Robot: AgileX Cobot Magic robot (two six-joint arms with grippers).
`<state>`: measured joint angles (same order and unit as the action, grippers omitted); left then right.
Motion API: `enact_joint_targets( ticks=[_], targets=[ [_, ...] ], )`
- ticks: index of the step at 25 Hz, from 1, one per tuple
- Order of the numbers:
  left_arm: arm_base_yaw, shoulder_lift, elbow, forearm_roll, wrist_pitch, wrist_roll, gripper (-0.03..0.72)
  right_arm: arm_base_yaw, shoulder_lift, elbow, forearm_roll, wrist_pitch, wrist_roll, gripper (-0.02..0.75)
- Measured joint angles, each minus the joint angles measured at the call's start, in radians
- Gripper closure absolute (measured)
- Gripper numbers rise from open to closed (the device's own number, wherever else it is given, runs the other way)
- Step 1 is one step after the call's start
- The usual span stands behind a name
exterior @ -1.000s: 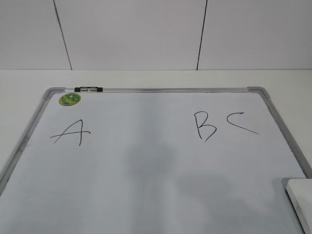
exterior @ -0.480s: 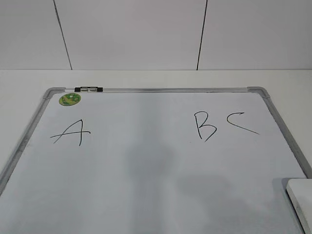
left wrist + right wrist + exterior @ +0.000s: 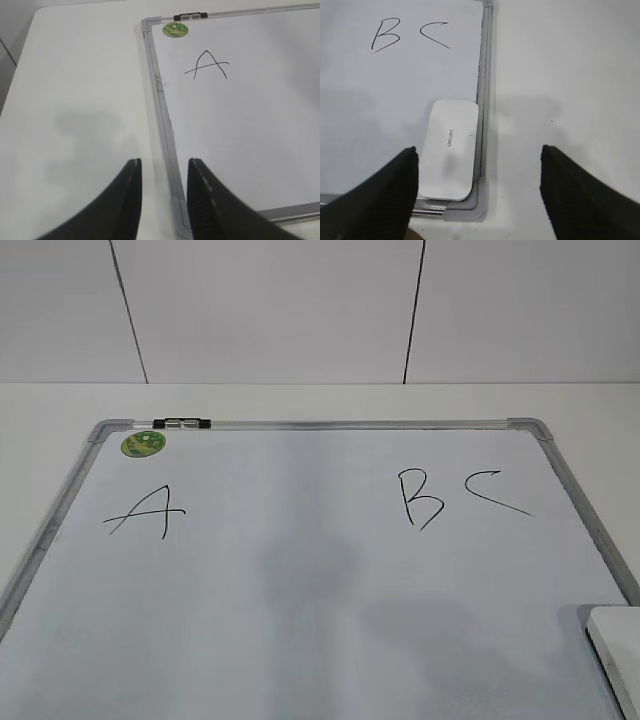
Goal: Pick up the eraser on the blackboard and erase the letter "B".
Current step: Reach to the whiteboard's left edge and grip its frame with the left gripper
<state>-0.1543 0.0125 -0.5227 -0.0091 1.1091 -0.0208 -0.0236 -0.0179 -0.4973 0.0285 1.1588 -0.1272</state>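
Right wrist view: fingers (image 3: 375, 195) wide apart, empty.

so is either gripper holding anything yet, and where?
Nothing held. Right gripper is open, eraser lying untouched on the blackboard; left gripper is empty.

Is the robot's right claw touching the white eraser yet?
Apart. In the right wrist view, the right gripper hangs open above the board's corner, and the eraser lies flat on the blackboard with nothing gripping it.
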Motion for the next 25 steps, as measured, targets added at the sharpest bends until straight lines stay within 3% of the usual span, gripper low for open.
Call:
enact_joint_targets(
  ticks=[16, 25],
  targets=[
    [0.0, 0.017, -0.004, 0.0, 0.012, 0.0, 0.451, 0.0, 0.002, -0.016, 0.01, 0.033, 0.008, 0.154],
    [0.0, 0.28, -0.1, 0.0, 0.112, 0.0, 0.45, 0.0, 0.183, -0.095, 0.017, 0.109, 0.083, 0.154]
  ],
)
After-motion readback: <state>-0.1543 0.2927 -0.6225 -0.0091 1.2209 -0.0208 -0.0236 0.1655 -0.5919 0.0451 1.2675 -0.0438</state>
